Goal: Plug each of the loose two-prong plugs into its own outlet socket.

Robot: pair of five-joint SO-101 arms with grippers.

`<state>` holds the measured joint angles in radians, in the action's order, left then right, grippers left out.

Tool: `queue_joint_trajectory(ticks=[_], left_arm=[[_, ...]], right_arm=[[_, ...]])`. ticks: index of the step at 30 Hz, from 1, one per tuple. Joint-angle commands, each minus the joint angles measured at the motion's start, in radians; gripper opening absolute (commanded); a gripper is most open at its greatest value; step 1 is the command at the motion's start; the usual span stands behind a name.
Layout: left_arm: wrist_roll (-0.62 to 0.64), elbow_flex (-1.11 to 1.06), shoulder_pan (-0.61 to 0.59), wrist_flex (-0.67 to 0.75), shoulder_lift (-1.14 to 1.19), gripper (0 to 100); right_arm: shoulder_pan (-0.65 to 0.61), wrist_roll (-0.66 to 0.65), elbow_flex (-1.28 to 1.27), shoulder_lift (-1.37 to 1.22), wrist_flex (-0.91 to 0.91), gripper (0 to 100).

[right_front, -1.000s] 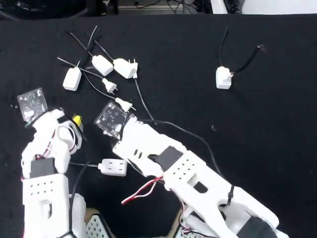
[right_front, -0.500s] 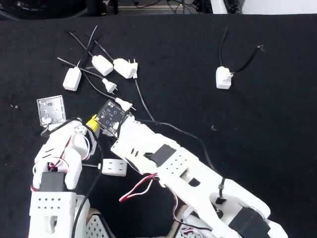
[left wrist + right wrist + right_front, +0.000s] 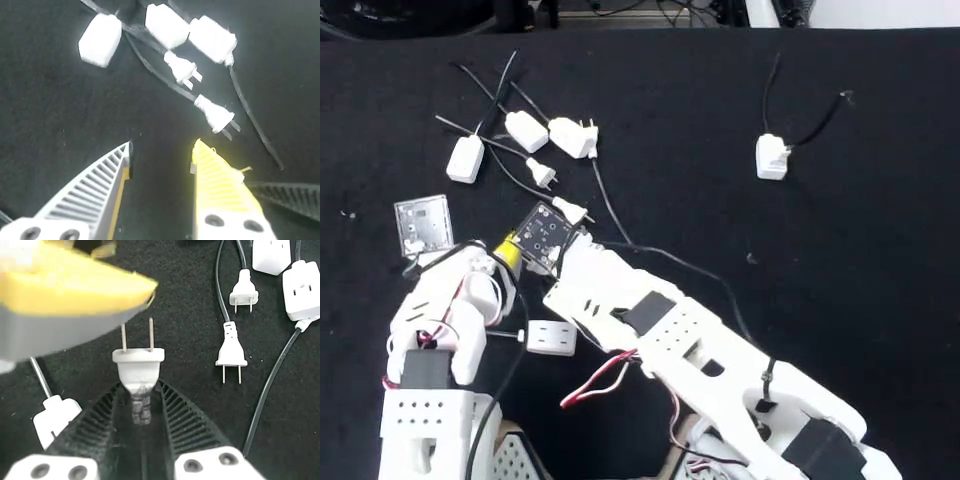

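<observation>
While right claw (image 3: 140, 392) clamps plug (image 3: 138, 365) prongs-forward, left claw (image 3: 161, 150) hovers spread just beside it.

My right gripper (image 3: 140, 387) has ribbed matt black plastic fingers (image 3: 192, 427), the plug (image 3: 138, 365) is smooth white plastic with shiny metal prongs, the table (image 3: 190, 315) rough black cloth.

We take the white two-prong plug (image 3: 572, 210) on its black cord as our mark. Beyond it, white outlet blocks (image 3: 527, 131), a second plug (image 3: 542, 174) and crossing cords (image 3: 603, 195) crowd the black tabletop (image 3: 670, 120). On its near side the left gripper (image 3: 160, 150) and the right gripper (image 3: 140, 386), clamped on a third plug (image 3: 138, 360), sit almost touching. To its right, open tabletop reaches the lone white outlet block (image 3: 772, 157).
</observation>
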<state>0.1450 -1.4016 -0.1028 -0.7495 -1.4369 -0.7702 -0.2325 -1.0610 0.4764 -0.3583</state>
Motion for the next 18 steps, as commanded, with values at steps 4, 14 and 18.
queue_joint_trajectory(ticks=[4, 14, 18], left_arm=[[-0.095, -0.062, 0.077, 0.072, -0.009, 20], [-0.098, -0.067, 0.051, 0.071, -0.009, 20], [-0.098, -0.067, 0.051, 0.071, -0.008, 20]], right_arm=[[-0.002, 0.012, 0.005, 0.005, 0.025, 1.1], [-0.002, 0.015, 0.004, 0.012, 0.023, 1.1], [-0.003, 0.018, -0.005, 0.070, 0.000, 1.1]])
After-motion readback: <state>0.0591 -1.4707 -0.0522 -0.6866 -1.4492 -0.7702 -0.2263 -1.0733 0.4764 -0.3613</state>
